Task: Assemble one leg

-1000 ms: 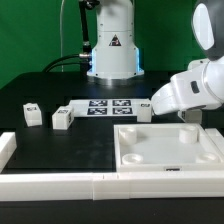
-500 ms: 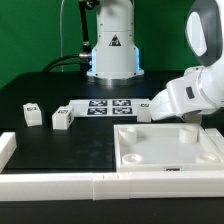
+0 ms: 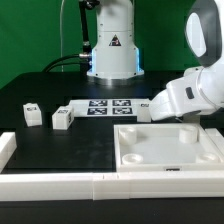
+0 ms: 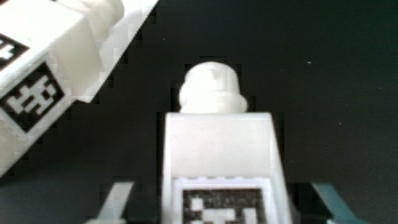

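Note:
In the wrist view a white leg (image 4: pixel 222 140) with a rounded peg tip and a black-and-white marker lies between my fingers (image 4: pixel 118 200). My gripper (image 4: pixel 222 202) is closing on the leg, with a dark finger pad on each side of it. In the exterior view my white wrist (image 3: pixel 185 95) hangs just behind the tray's far edge at the right and hides the gripper and this leg. Two more legs (image 3: pixel 32 114) (image 3: pixel 62 119) stand on the black table at the exterior view's left. Another white marked part (image 4: pixel 54 80) lies close beside the leg between my fingers.
The large white square tray-like panel (image 3: pixel 200 158) lies at the front right. The marker board (image 3: pixel 105 108) lies in the middle. A white block (image 3: pixel 143 108) stands at its right end. A white rail (image 3: pixel 60 185) runs along the front edge. The robot base (image 3: pixel 112 50) stands at the back.
The wrist moved a little lower in the first half second, then held still. The other parts have not moved.

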Controlling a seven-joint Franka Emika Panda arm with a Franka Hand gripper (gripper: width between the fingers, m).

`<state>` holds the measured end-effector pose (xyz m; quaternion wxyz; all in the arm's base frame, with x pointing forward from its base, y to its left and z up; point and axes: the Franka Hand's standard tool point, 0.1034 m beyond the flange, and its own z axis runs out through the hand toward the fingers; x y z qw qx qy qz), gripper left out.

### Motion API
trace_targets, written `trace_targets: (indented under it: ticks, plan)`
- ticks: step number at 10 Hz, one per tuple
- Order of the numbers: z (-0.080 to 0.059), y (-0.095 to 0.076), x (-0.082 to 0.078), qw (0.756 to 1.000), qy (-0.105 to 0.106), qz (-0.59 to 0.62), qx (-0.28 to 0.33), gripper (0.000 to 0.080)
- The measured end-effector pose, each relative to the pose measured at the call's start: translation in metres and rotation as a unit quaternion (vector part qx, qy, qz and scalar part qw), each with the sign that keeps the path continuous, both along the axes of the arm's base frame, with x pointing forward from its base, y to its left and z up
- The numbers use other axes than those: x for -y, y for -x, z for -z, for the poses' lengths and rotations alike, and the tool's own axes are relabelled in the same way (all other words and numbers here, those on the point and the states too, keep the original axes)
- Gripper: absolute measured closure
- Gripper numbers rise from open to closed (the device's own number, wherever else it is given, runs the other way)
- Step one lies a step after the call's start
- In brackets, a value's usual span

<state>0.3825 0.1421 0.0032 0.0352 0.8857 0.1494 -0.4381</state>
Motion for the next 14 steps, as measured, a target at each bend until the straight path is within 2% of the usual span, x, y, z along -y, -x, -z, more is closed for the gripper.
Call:
trace_targets:
  ticks: [3, 4, 7, 8, 9, 11, 13, 14]
  plan:
    - [-0.002, 0.000, 0.001, 1.000, -0.001, -0.001, -0.002, 0.0512]
    - [-0.012, -0.002, 0.003, 1.000, 0.001, -0.001, -0.010, 0.0512]
    - [-0.066, -0.018, 0.004, 1.000, 0.010, -0.008, -0.022, 0.0512]
    - [-0.072, -0.027, 0.003, 1.000, 0.008, -0.007, -0.012, 0.0511]
    - [-0.066, -0.028, 0.002, 1.000, 0.002, -0.006, 0.007, 0.0511]
    - [-0.065, -0.027, 0.002, 1.000, 0.003, -0.006, 0.005, 0.0511]
    - [-0.062, -0.039, -0.001, 0.996, -0.019, -0.001, 0.086, 0.0511]
    - [-0.062, -0.045, -0.001, 0.988, -0.036, 0.003, 0.150, 0.0511]
